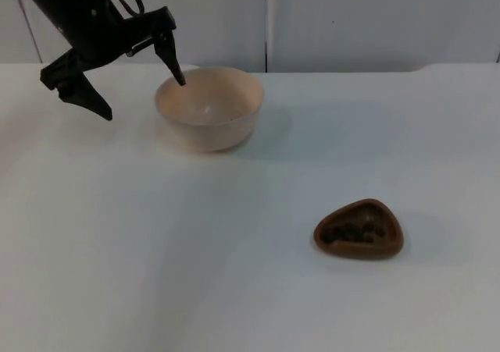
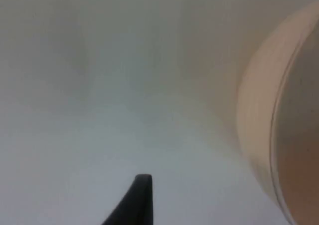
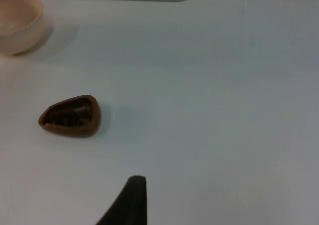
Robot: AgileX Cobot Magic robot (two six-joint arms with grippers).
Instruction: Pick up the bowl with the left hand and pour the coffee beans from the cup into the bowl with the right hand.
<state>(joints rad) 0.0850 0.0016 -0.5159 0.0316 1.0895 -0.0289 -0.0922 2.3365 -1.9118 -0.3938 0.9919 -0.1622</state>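
A cream bowl point(image 1: 209, 107) stands upright on the white table at the back left. My left gripper point(image 1: 143, 97) hangs open just left of it, one fingertip over the near-left rim and the other out over the table. The bowl's outer wall point(image 2: 279, 135) looms close in the left wrist view beside a black fingertip point(image 2: 139, 195). A brown rounded-triangular cup point(image 1: 360, 229) with dark coffee beans inside sits on the table at the front right. In the right wrist view the cup point(image 3: 70, 116) lies well ahead of a black fingertip point(image 3: 130, 200), with the bowl point(image 3: 17, 21) further off.
The grey partition wall point(image 1: 351, 20) closes the table at the back. White table top point(image 1: 195, 258) stretches between bowl and cup and across the front.
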